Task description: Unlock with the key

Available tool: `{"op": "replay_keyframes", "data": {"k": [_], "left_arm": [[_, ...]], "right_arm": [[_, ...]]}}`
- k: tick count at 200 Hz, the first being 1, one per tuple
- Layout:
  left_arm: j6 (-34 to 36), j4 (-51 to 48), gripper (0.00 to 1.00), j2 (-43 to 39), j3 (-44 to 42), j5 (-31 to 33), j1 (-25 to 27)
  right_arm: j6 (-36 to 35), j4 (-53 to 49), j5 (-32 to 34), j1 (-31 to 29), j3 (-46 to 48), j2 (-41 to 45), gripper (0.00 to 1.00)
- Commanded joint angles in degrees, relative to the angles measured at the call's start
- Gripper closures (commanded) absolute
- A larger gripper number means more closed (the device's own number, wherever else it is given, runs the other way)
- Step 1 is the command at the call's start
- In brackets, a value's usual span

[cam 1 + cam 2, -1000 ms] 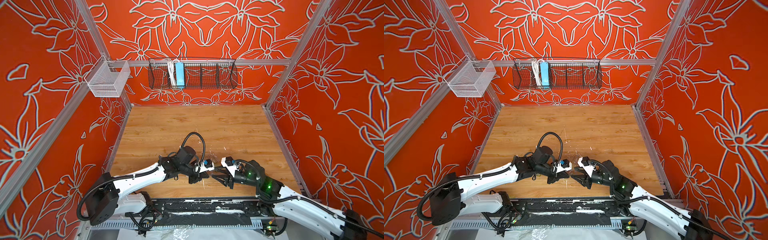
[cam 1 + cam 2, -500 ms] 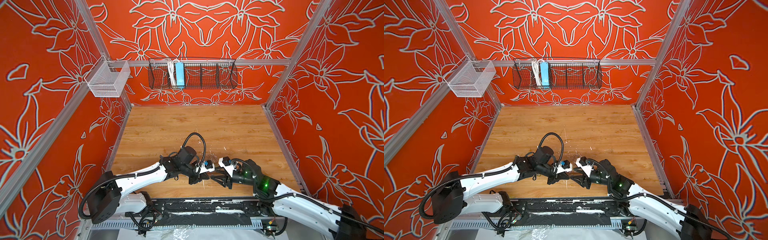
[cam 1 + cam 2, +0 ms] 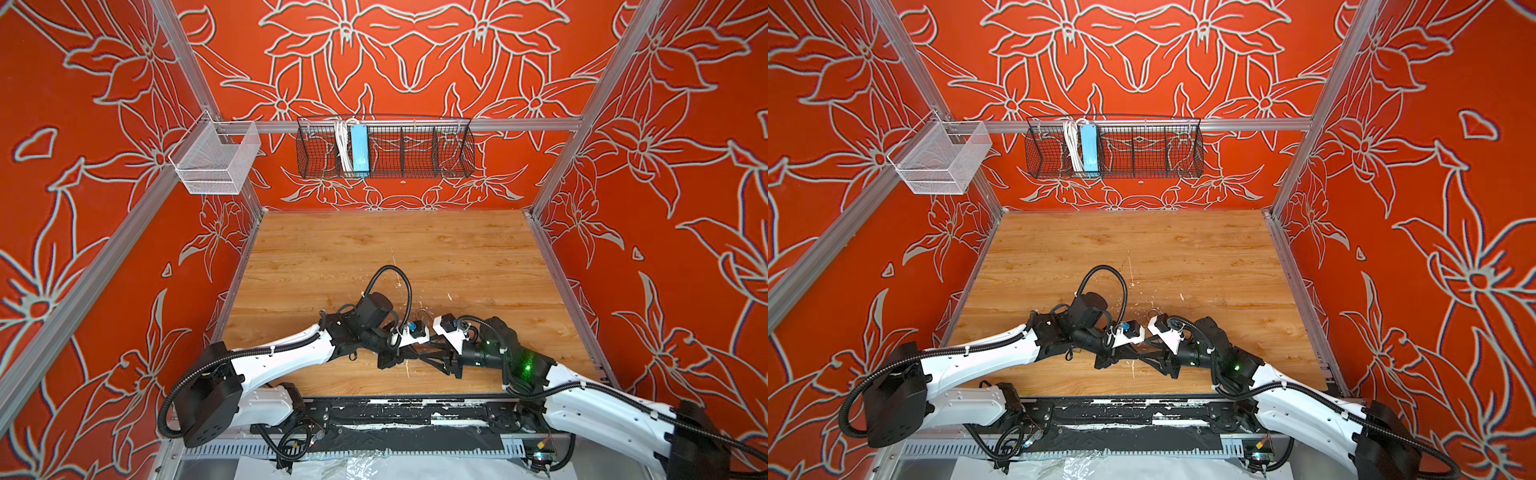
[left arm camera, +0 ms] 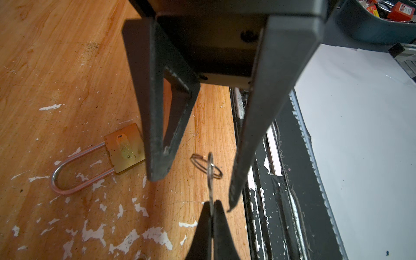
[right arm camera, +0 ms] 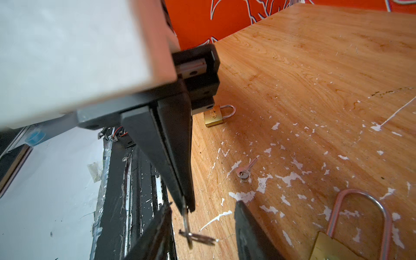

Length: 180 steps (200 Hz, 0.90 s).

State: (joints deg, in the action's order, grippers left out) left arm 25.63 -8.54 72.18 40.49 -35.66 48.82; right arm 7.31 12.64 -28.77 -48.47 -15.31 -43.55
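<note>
On the left wall hung a white mesh basket (image 3: 212,160). On the back wall a black wire basket (image 3: 415,149) held a blue power strip (image 3: 359,149). Low over the near edge of the paint-flecked wooden tabletop (image 3: 415,249), the two arms met tip to tip and hid what lay beneath them in both top views.

The left gripper (image 4: 211,204) was clenched on the shaft of a small silver key (image 4: 210,177), and the key's wire split ring (image 4: 206,166) hung clear of the wood. The right gripper (image 5: 202,204) stood released, with one finger on either side of that key. Whether either finger touched it could not be told.

A brass padlock with a long steel shackle (image 4: 125,149) lay flat on the table, and one right finger covered a corner of its body in the left wrist view. Farther off lay a loose silver key (image 5: 244,171) and a small brass padlock (image 5: 213,116), which was partly behind the left gripper's housing.
</note>
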Motion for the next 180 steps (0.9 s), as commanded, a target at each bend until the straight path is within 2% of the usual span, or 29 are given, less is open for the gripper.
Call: {"op": "replay_keyframes", "data": {"k": [1,38,135,180], "left_arm": [[0.9,-0.7,1.0,0.0,0.8,-0.3,0.4],[0.8,-0.7,1.0,-0.3,0.6,-0.1,0.4],[0.9,-0.7,1.0,-0.6,0.4,0.7,0.4],[1.0,-0.7,1.0,-1.1,0.2,1.1,0.4]], "right_arm": [[-0.7,0.0,1.0,0.2,-1.4,1.8,0.59],[-1.0,-1.2,2.3,0.3,-1.7,1.7,0.68],[-1.5,-4.2,2.9,0.4,-2.2,2.9,0.75],[-1.3,-5.0,3.2,0.5,-2.2,3.4,0.86]]}}
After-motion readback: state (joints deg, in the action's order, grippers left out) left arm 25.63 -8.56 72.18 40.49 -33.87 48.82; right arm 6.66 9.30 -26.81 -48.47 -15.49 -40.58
